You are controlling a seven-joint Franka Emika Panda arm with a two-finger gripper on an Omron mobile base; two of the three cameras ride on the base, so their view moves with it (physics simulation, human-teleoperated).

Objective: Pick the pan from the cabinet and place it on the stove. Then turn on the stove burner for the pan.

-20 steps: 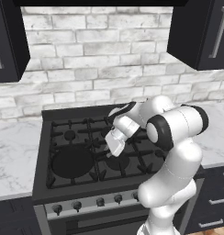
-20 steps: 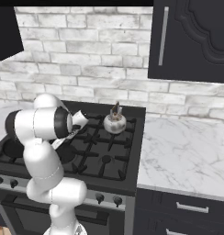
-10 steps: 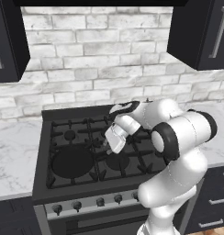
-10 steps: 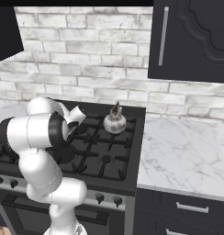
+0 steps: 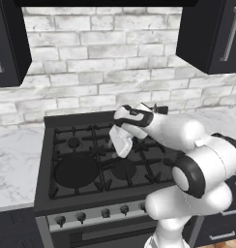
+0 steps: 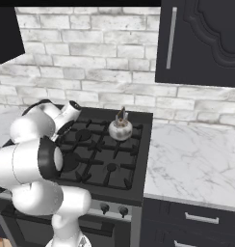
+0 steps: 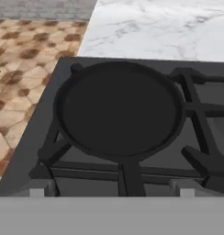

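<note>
On the front-left burner of the stove (image 5: 91,160), in the left base view, the pan (image 5: 75,169) lay flat on the grate. The gripper (image 5: 121,143) hung just above the grates to the pan's right and slightly behind it, apart from the pan body. Fingers were not clear here, and the pan's handle could not be picked out against the black grates, so its long axis stayed uncertain. The burner knobs (image 5: 105,213) sat in a row along the front edge, below and nearer the camera than the hand. No lettering readable.

In the right base view, the arm covered the pan. A small silver kettle (image 6: 120,128) stood on a rear burner, well apart. The black wall cabinet (image 6: 201,41) hung up right, doors closed. No writing.

In the hand view, the pan (image 7: 119,110) sat centred ahead on the grate, nothing between the jaws; the gripper stood wide, holding nothing. I could not tell the next target. No labels.
</note>
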